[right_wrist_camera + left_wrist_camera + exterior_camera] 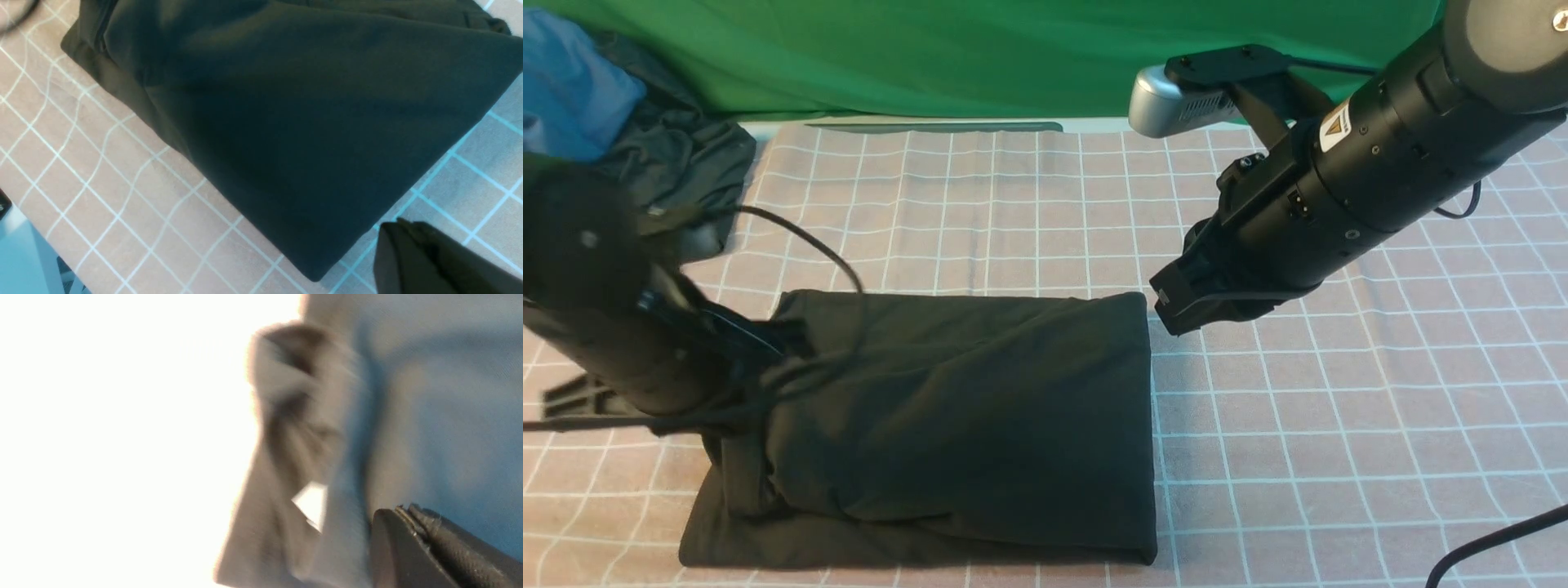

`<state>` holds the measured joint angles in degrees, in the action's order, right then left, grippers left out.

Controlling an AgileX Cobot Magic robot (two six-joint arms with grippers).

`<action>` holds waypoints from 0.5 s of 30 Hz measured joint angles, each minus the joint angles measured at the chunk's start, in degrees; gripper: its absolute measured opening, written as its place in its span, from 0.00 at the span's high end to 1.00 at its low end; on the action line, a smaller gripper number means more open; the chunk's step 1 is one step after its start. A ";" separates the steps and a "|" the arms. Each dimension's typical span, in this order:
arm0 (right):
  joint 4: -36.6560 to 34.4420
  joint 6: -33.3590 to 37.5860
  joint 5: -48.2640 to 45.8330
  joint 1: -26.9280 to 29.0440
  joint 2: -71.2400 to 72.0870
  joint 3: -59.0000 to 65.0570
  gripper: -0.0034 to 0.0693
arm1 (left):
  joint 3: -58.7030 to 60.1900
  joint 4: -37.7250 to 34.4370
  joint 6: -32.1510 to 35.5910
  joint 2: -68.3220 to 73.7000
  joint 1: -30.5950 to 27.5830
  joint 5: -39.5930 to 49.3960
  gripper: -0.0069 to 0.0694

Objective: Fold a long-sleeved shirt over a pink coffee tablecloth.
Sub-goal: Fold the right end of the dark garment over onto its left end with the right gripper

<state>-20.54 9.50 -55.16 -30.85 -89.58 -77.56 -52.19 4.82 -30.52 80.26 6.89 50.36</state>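
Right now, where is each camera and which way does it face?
Front: between the arms, facing forward-down at the long-sleeved shirt on the pink coffee tablecloth; left arm, right arm show.
Left wrist: close to blurred cloth; left gripper tip shows.
Right wrist: above the shirt's corner; right gripper tip shows.
Shared: front and right wrist both see shirt and tablecloth.

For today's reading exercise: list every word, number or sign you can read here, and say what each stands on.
No words or numbers can be read.
Sticker on the right arm: a yellow warning triangle; any print on it is too small to read.
Long-sleeved shirt: no print showing.
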 joint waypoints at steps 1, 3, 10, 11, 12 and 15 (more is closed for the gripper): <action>0.00 0.12 -0.06 0.00 0.00 0.00 0.90 | -0.01 -0.10 0.28 0.00 -1.24 -0.09 0.89; -0.06 0.18 -0.18 0.00 0.00 0.00 0.90 | -0.05 -0.15 1.55 0.00 -3.72 -0.42 0.88; -0.06 0.45 -0.13 0.00 0.00 0.00 0.90 | 0.00 -2.64 5.42 0.00 -5.23 -3.45 0.64; -0.06 0.65 0.05 0.00 0.00 0.00 0.90 | 0.04 -3.87 6.71 0.07 -5.23 -4.00 0.56; -0.06 0.65 0.05 0.00 0.00 0.00 0.90 | 0.04 -4.02 6.84 0.13 -5.23 -4.06 0.55; -0.17 0.85 0.53 0.00 0.00 0.00 0.90 | 0.04 -5.38 7.77 1.57 -5.23 -5.45 0.37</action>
<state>-20.71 10.35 -54.63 -30.85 -89.58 -77.56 -52.15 -0.56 -22.75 81.84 1.65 44.91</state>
